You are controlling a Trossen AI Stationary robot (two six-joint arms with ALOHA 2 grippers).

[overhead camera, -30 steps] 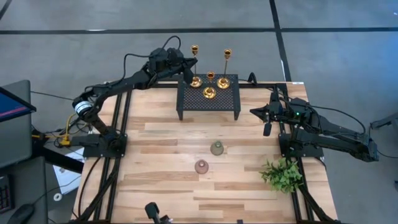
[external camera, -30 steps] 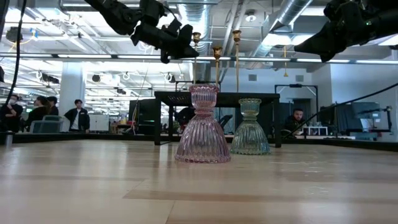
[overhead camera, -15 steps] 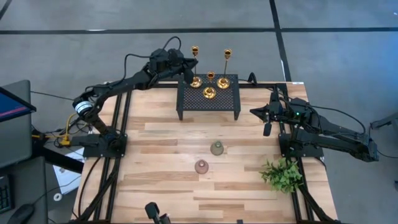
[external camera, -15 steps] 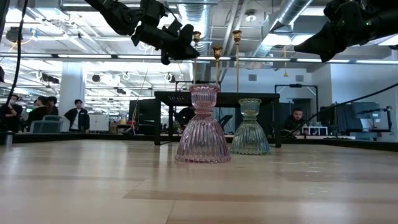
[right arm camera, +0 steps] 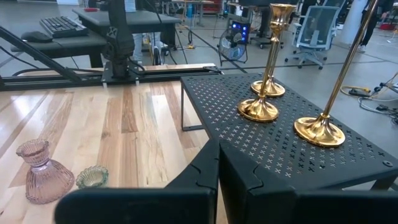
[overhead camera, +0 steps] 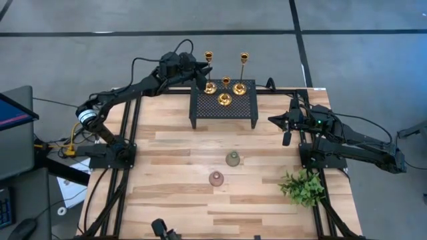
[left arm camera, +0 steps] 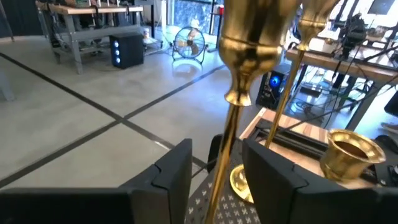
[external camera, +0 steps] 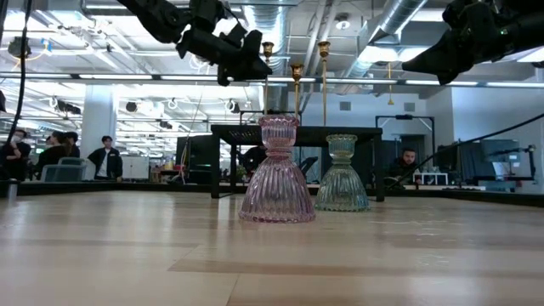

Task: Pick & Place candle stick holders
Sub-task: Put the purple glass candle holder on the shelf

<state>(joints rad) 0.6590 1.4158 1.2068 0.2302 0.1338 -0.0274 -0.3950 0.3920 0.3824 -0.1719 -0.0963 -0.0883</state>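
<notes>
High view: left claw [overhead camera: 201, 67] straddles candlestick [overhead camera: 209, 71].

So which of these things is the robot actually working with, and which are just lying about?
Part of the job:
- three gold candlesticks on the rack, the left gripper around one stem
- pink holder
- grey-green holder
- black rack

Just lying about:
- green plant sprig
- right gripper, waiting shut
</notes>
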